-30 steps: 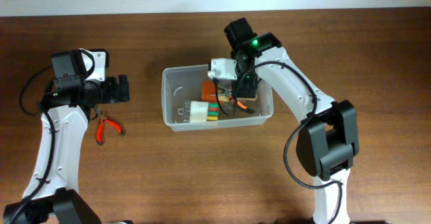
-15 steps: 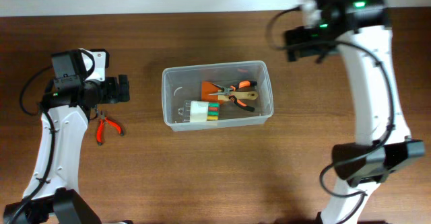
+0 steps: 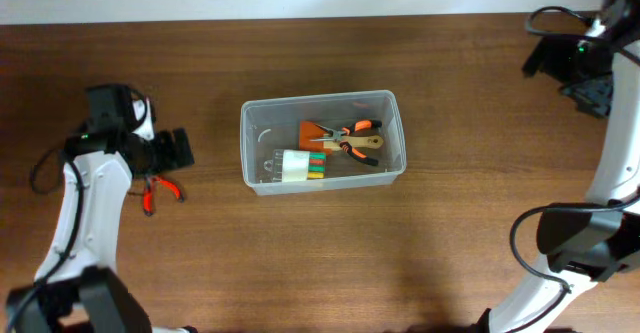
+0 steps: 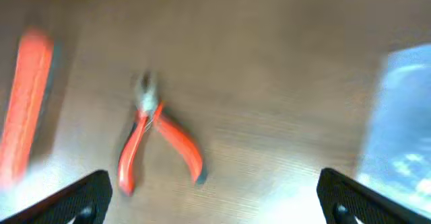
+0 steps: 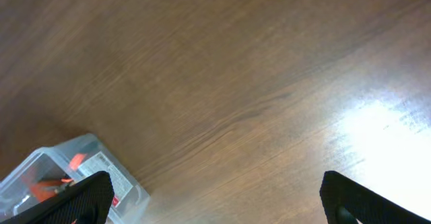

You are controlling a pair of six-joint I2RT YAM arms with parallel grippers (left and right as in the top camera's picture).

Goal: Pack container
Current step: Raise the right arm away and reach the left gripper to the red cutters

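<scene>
The container [image 3: 243, 143] sits in the middle of the counter [image 3: 300, 253], its long sides running with the far edge, and there are already a few tools [image 3: 345, 141] in it. One pair of red-handled pliers [image 4: 147, 115] lies outside it, toward the left edge.

That is what the next move looks to turn on. The left gripper [image 4: 212, 187] is wide open and holds nothing. It hangs over the bare wood just on the far side of the pliers, so the pliers lie a little toward the near edge from it. In the wrist view their nose points up the picture and the handles splay down it, so the long axis runs roughly far edge to near edge. The left arm is by far the nearer. The right gripper [image 5: 215, 200] is up at the far right corner, also open and empty, well apart from everything, and catches only a corner of the container at the low left of its view.

From above, the left arm [image 3: 95, 188] covers the nose of the pliers and only the handles show. The left wrist view is smeared, so the exact lie of the handles is hard to read. At its left side there is an orange streak [image 4: 27, 109] that I cannot identify.
</scene>
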